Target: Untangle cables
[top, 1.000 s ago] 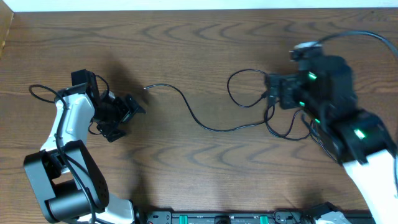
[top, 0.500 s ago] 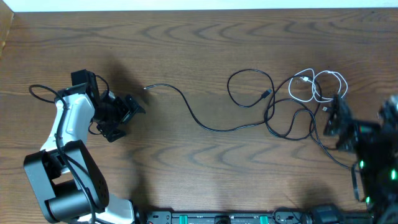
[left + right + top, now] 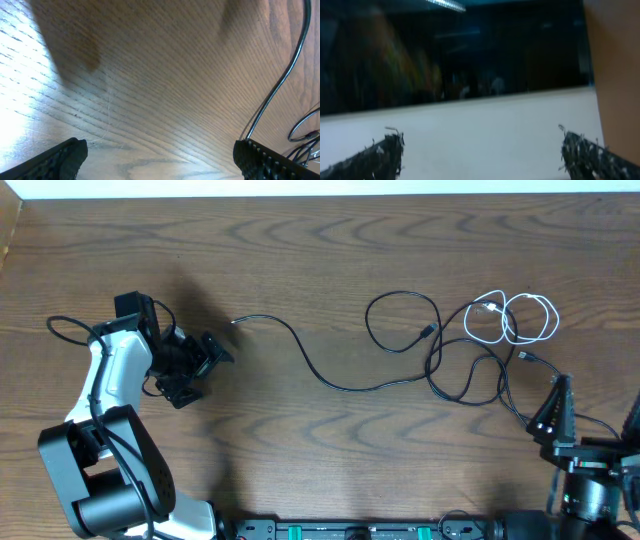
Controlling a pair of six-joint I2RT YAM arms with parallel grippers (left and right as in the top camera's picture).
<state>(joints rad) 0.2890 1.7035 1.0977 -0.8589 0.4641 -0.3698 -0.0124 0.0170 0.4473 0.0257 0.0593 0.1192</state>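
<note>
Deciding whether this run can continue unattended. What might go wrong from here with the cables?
1. The white cable overlaps the black cables on the right; pulling one may drag or tighten the others.
2. The right end effector has its camera facing away from the table, so it may approach blind.
3. The long black cable lies flat; the open left end effector could slip off it.
</note>
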